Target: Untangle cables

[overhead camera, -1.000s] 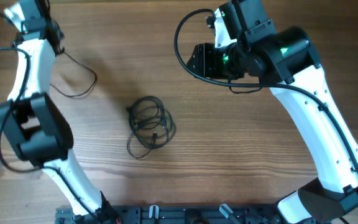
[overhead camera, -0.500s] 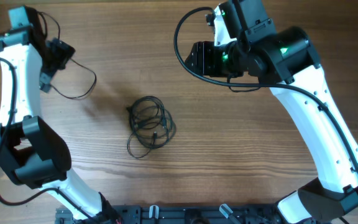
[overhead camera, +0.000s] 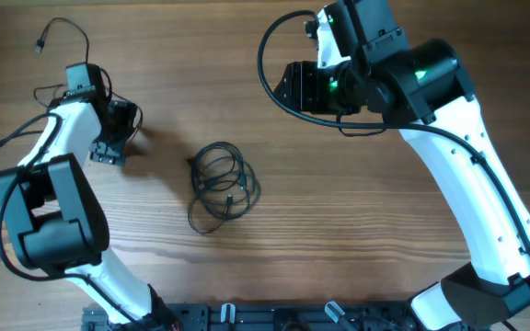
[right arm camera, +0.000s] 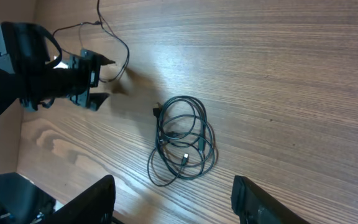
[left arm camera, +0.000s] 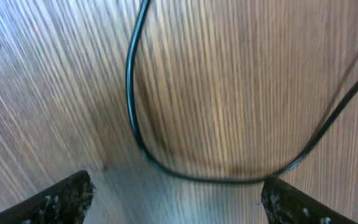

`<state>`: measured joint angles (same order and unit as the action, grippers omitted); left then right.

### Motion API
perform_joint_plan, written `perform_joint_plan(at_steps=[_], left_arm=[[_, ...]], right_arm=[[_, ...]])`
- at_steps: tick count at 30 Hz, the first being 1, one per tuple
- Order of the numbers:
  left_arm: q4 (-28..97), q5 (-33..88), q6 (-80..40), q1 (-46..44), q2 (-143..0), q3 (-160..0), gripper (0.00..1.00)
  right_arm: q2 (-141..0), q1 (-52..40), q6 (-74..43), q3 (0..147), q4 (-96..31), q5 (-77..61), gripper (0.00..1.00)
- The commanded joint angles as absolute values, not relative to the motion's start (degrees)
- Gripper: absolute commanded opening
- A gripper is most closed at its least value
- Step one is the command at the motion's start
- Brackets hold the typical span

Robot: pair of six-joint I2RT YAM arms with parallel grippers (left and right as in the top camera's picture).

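A tangled coil of black cable (overhead camera: 221,184) lies mid-table; it also shows in the right wrist view (right arm camera: 182,140). A separate thin black cable (overhead camera: 63,21) trails at the far left. My left gripper (overhead camera: 116,138) is down at the table over this thin cable, about a hand's width left of the coil. In the left wrist view my left gripper (left arm camera: 179,208) is open wide, and a curve of the thin cable (left arm camera: 132,93) runs between the fingers, untouched. My right gripper (overhead camera: 293,87) hangs high above the table, open and empty (right arm camera: 176,205), looking down on the coil.
Bare wooden tabletop (overhead camera: 357,230) surrounds the coil. The right arm's own black hose (overhead camera: 267,55) loops above the table at the back. A black rail (overhead camera: 247,317) runs along the front edge.
My left arm has swung from the far left corner rightward and down onto the table by the thin cable. The thin cable's free end now lies further back. The right arm and coil are still.
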<state>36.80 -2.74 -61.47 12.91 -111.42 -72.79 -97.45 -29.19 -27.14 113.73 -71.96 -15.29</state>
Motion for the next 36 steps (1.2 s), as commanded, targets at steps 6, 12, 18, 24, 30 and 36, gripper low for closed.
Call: perform_joint_plan(at_steps=[6,12,18,24,30,36], left_arm=[[34.89,-12.8,-62.19,9.37,-114.69,-72.42,0.77],[35.48,-16.88,-61.71,9.21,-118.37,-72.42,0.62],[36.75,-18.52,-60.25,9.21,-121.14,-72.42,0.26],[36.84,-16.27,-60.23,9.21,-121.12,-72.42,0.04],[36.29,-16.34,-47.77,10.07,-115.44,-77.97,0.04],[28.84,-10.9,-21.5,7.81,-103.18,-93.14,0.04]], right_arm=[[-98.08,-29.19,-27.0,113.54,-71.81,-14.57,0.62],[-98.08,-29.19,-26.98,113.54,-71.85,-14.57,0.62],[-98.08,-29.19,-26.94,113.49,-71.83,-14.57,0.62],[-98.08,-29.19,-26.96,113.49,-71.88,-14.57,0.62],[-98.08,-29.19,-26.96,113.49,-72.31,-14.57,0.62],[-98.1,-29.19,-26.96,113.49,-71.22,-14.55,0.62]])
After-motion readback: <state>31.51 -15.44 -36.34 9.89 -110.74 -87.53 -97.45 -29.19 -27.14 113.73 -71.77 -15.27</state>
